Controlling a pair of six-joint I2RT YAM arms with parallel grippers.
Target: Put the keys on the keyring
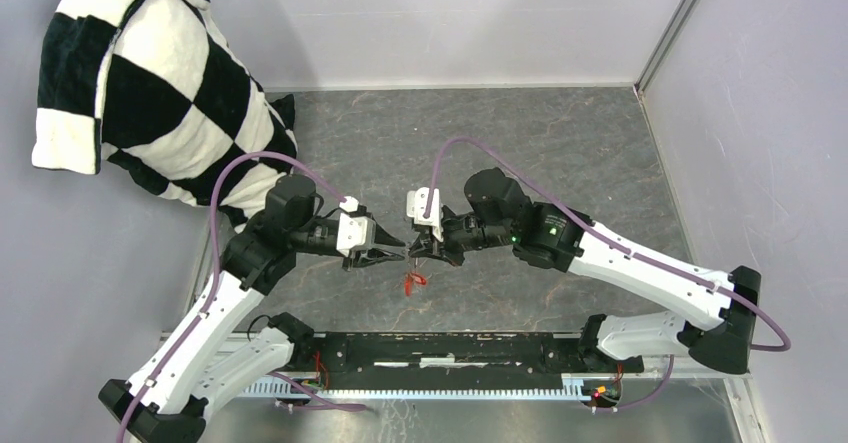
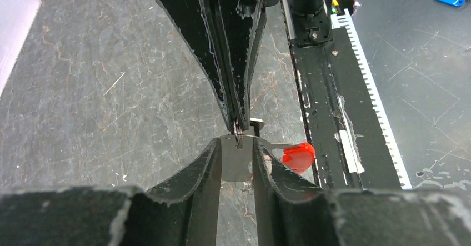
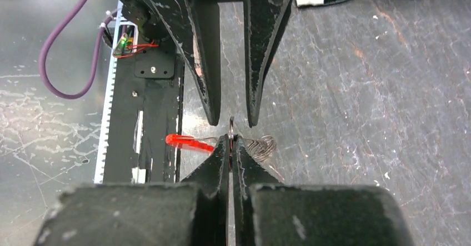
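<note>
R gripper [image 3: 230, 139] clenched on keyring [image 3: 231, 124], frame centre. L gripper [image 2: 237, 144] jaws parted, nothing clearly held. Not threading yet, I reckon; nxt L must close on what R holds.

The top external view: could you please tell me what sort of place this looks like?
Probably a robotics lab work cell: a grey stone-patterned tabletop boxed in by plain pale walls, with a left arm and a right arm mounted by a black rail at its near edge.
</note>
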